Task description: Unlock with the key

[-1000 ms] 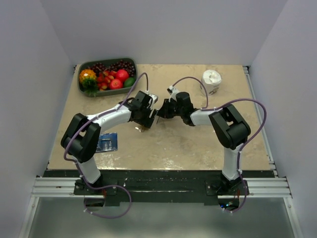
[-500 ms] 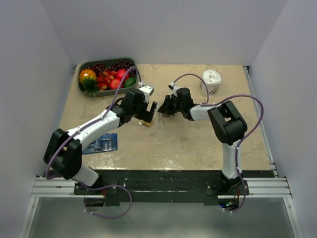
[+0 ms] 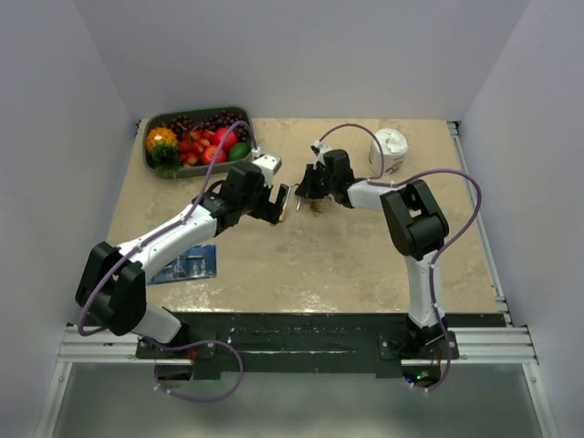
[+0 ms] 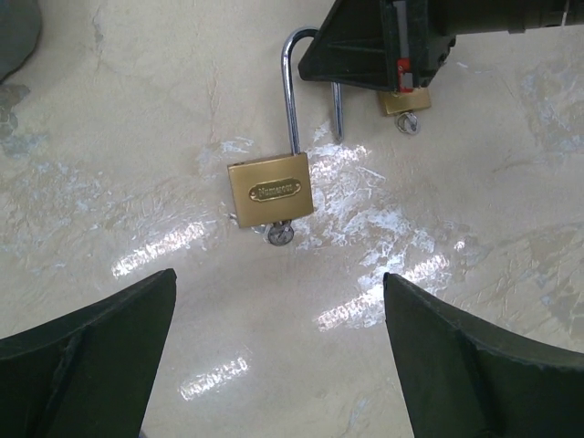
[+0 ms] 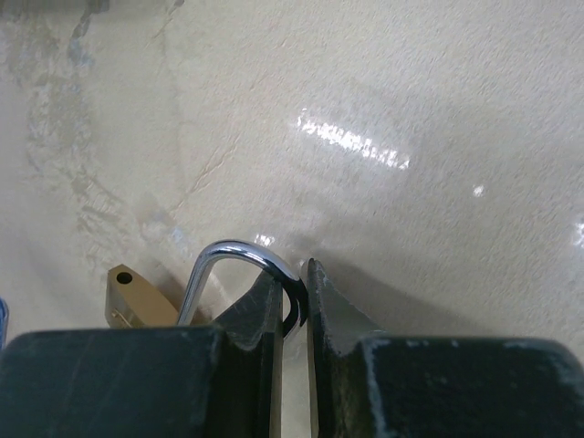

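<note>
Now left gripper (image 4: 278, 290) gapes wide near padlock (image 4: 271, 190) w/ key (image 4: 280, 234) in it; right gripper (image 5: 292, 274) pinches a shackle (image 5: 233, 250). Risk: 1 clumsy nudge on the tiny key & padlock skids.

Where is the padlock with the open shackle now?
In the left wrist view, the open padlock rests on the table left of centre, a key in its base, its shackle top pinched by the right gripper.

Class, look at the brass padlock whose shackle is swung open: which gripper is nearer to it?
Right. The right gripper is shut on the shackle of the open padlock, at its bend. The left gripper hangs open above the padlock's body, not touching it.
</note>
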You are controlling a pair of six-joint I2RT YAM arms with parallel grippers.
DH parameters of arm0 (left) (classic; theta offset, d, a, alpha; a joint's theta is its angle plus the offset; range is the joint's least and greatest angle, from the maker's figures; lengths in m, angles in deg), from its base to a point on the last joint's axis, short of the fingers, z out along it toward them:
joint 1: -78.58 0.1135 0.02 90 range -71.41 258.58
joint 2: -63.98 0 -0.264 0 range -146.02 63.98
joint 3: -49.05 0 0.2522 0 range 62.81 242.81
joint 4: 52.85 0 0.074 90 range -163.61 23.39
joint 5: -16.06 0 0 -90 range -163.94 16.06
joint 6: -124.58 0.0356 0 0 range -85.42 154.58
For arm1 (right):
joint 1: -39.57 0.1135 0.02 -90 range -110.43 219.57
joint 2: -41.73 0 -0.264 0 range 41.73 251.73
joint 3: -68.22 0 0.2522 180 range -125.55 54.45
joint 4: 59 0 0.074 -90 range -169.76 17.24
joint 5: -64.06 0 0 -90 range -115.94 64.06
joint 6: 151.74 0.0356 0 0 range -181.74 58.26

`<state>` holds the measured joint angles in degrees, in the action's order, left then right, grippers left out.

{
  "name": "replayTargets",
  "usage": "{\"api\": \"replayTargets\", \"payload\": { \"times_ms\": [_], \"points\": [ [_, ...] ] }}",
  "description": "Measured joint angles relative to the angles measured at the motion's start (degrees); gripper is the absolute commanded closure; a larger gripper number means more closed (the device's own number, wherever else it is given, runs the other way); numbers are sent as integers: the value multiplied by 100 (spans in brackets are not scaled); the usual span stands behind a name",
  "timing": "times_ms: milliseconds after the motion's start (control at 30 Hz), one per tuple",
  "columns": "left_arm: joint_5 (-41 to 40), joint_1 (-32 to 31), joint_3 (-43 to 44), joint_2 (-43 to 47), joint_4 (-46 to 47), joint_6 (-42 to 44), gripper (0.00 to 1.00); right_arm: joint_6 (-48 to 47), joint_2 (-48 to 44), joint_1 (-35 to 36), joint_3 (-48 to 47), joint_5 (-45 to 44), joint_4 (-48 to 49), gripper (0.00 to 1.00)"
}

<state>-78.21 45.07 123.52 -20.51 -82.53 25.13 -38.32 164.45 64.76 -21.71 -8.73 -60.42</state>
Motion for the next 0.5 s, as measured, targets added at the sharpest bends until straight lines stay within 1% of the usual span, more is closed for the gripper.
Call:
{"api": "replayTargets", "payload": {
  "times_ms": [233, 300, 333, 500],
  "points": [
    [-4, 2, -26, 96, 2, 2, 1, -168, 186, -2, -350, -256, -258, 74],
    [-2, 2, -37, 109, 2, 2, 1, -260, 190, -11, -387, -389, -282, 71],
    [-4, 0, -42, 114, 2, 2, 1, -299, 190, -15, -404, -442, -289, 66],
    [-9, 2, -52, 146, 0, 2, 1, -433, 190, -35, -452, -612, -293, 55]
  ]
}}
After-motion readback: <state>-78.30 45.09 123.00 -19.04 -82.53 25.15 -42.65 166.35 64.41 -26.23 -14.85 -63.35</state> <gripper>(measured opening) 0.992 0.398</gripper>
